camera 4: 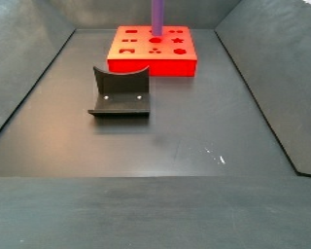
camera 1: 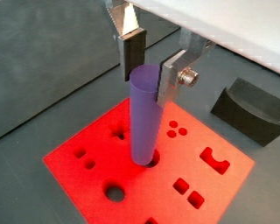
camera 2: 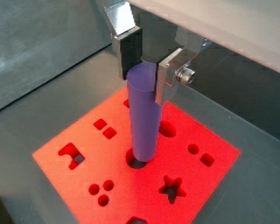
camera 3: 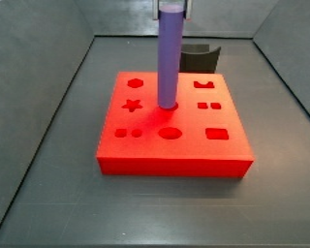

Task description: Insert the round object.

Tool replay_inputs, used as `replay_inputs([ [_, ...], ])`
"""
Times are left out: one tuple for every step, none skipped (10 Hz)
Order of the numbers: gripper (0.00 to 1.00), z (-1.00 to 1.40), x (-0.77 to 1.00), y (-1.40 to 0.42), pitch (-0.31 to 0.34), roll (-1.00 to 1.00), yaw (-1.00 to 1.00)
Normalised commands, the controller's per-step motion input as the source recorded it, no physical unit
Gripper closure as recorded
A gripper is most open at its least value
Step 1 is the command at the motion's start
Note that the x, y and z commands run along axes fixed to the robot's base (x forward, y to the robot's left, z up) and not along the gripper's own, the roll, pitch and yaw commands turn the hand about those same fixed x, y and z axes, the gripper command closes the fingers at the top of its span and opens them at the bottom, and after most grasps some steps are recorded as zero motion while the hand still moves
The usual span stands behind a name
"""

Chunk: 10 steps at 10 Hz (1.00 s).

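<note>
The round object, a long purple peg (camera 1: pixel 146 114), stands upright with its lower end at the edge of a round hole near the middle of the red block (camera 1: pixel 95 157). My gripper (camera 1: pixel 149 70) is directly above the block and is shut on the peg's top end, a dark pad on one side and a silver finger on the other. Both wrist views show this; the peg (camera 2: pixel 145 114) and block (camera 2: pixel 213 166) are plain there. In both side views the peg (camera 3: pixel 170 58) (camera 4: pixel 158 15) rises from just over the block (camera 3: pixel 184 160) (camera 4: pixel 152 63) to the frame's top, where the gripper is cut off.
The block's top has several other shaped holes, among them a star (camera 3: pixel 132 105), a circle (camera 3: pixel 170 133) and a square (camera 3: pixel 219 133). The dark fixture (camera 4: pixel 120 94) stands on the floor apart from the block, also seen in a wrist view (camera 1: pixel 254 109). Grey walls enclose the floor.
</note>
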Motion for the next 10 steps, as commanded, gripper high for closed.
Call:
replay_inputs([
  [1.00, -0.23, 0.01, 0.13, -0.053, 0.02, -0.05],
  [1.00, -0.21, 0.18, 0.10, -0.059, 0.00, 0.00],
  [1.00, -0.20, 0.33, 0.02, -0.027, 0.00, 0.00],
  [1.00, -0.15, 0.03, 0.02, -0.030, 0.00, 0.00],
  [1.00, -0.15, 0.00, 0.02, -0.030, 0.01, 0.00],
  [1.00, -0.16, 0.00, 0.03, -0.034, 0.01, 0.00],
  [1.00, -0.17, -0.14, 0.18, -0.026, 0.00, -0.06],
  [1.00, -0.14, -0.20, 0.31, -0.020, 0.00, -0.15],
  [1.00, -0.06, 0.00, 0.21, 0.000, -0.04, -0.09],
  [1.00, -0.04, 0.00, 0.02, -0.007, 0.00, 0.00],
])
